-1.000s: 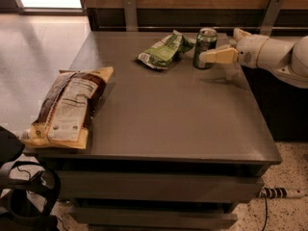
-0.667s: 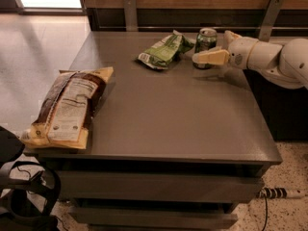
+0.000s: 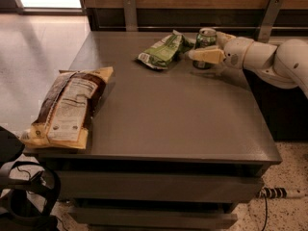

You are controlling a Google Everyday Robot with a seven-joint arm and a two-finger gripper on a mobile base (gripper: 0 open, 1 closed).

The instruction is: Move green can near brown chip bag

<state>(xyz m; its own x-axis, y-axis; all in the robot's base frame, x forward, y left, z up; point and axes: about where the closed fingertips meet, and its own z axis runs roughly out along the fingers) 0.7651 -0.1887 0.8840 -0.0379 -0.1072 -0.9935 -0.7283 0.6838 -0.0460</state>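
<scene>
— Where's the green can (image 3: 206, 38)?
— Upper right of the frame, upright on the bench (image 3: 183, 124), same spot as before, just beside the light green snack bag (image 3: 162, 53).
— The tool (image 3: 208, 53)?
— It has slid further left across the can. Gripping or not, I cannot tell. The brown chip bag (image 3: 70, 105) lies well apart, at the left.
</scene>
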